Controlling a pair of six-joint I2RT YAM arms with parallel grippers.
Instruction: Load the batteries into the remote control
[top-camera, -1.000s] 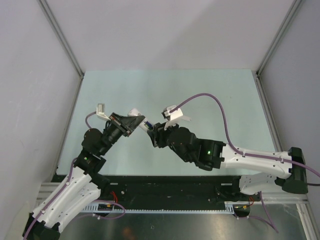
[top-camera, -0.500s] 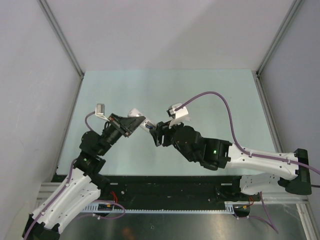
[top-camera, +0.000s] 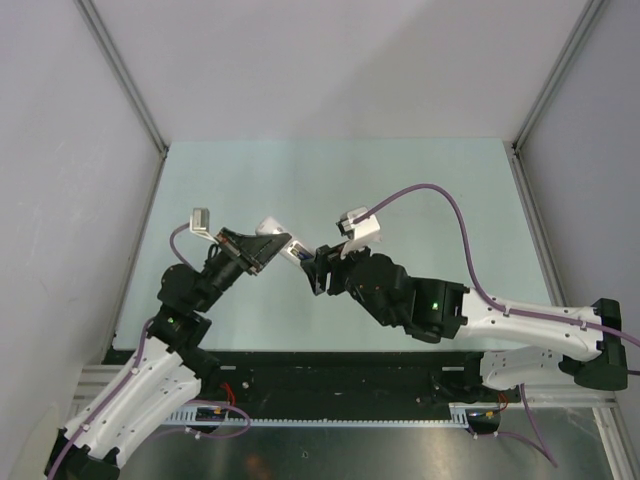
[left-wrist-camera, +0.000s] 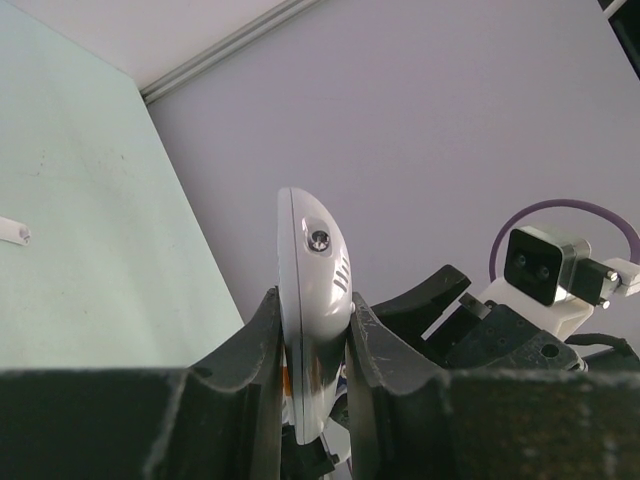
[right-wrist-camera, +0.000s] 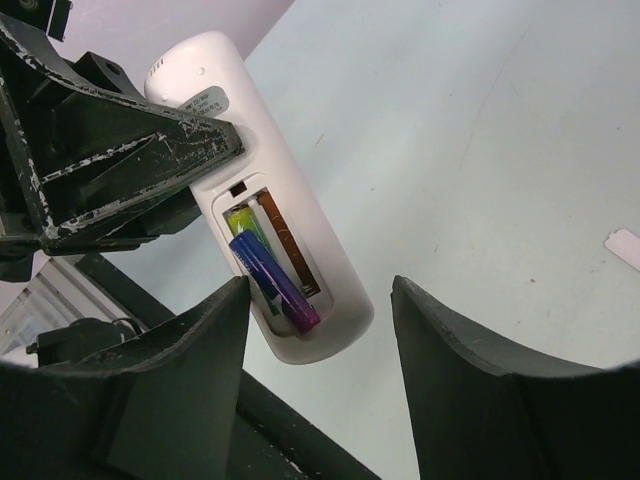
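The white remote control (right-wrist-camera: 290, 215) is held up off the table with its back towards the right wrist camera, and my left gripper (left-wrist-camera: 312, 325) is shut on its front and back. Its compartment is uncovered. A green battery (right-wrist-camera: 240, 224) lies seated in the left slot. A purple battery (right-wrist-camera: 275, 284) lies slanted across the compartment, its lower end at the bottom rim. My right gripper (right-wrist-camera: 320, 292) stands open just below the remote, its fingers either side of the lower end and touching nothing. From above, the remote (top-camera: 272, 228) sits between my left gripper (top-camera: 268, 245) and right gripper (top-camera: 318, 268).
A small white flat piece (right-wrist-camera: 625, 246) lies on the pale green table (top-camera: 420, 190), and a small white piece (left-wrist-camera: 12, 232) shows in the left wrist view. White walls close in the table on three sides. Both arms meet near the table's front middle.
My right arm has shifted slightly to the right and its wrist has drawn back a little from the remote. The left arm and the remote have stayed put.
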